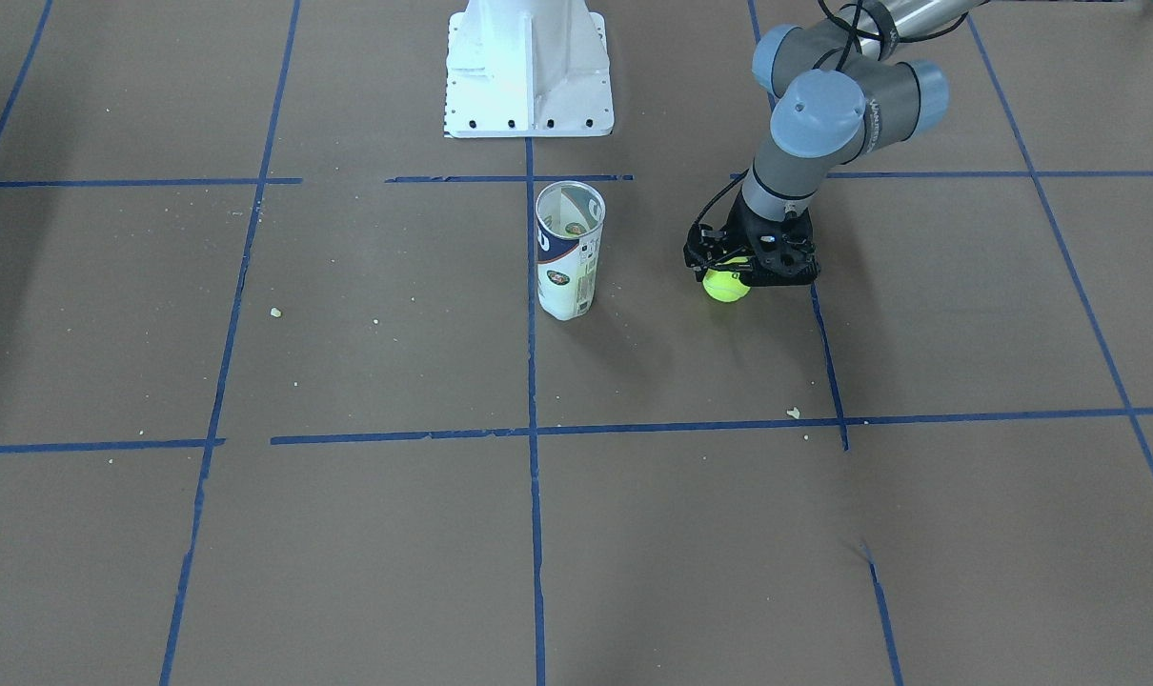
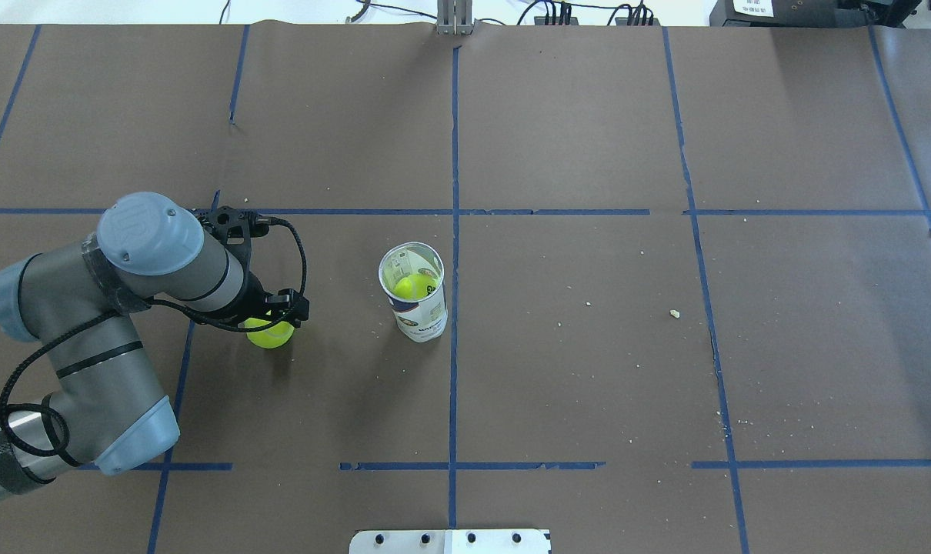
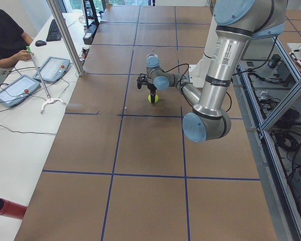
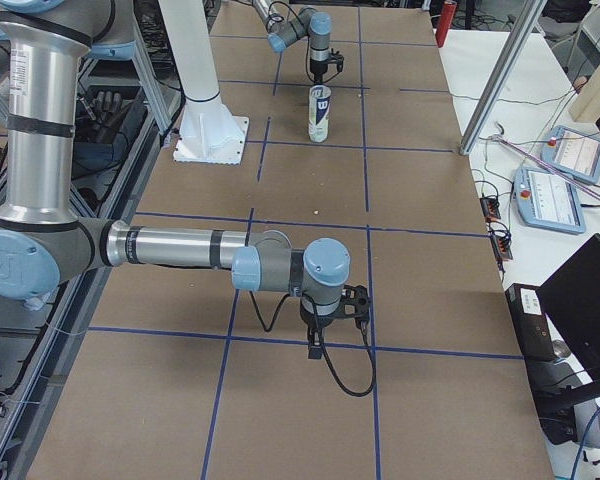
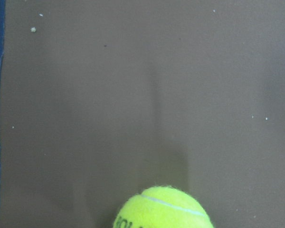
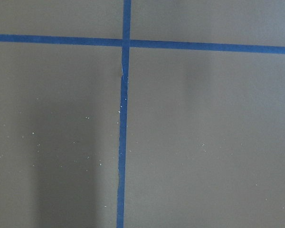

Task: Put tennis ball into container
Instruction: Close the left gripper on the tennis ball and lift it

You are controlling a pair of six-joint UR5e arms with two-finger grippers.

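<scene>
The tennis ball (image 1: 726,286) (image 2: 269,333) sits low over the brown table, under my left gripper (image 1: 732,276) (image 2: 275,323), which is open around it. The fingers are mostly hidden by the wrist. In the left wrist view only the ball's top (image 5: 164,210) shows at the bottom edge. The container (image 1: 569,252) (image 2: 415,304) stands upright with its mouth open, about a can's height to the side of the ball. Another yellow-green ball (image 2: 412,287) lies inside it. My right gripper (image 4: 328,335) hangs over the table far from both; I cannot tell its state.
Blue tape lines (image 1: 531,433) divide the brown table into squares. The white robot base (image 1: 527,67) stands behind the can. Small crumbs (image 1: 793,413) are scattered about. An operator (image 3: 7,40) sits at a side table with tablets, and a red cylinder (image 3: 7,208) lies on it.
</scene>
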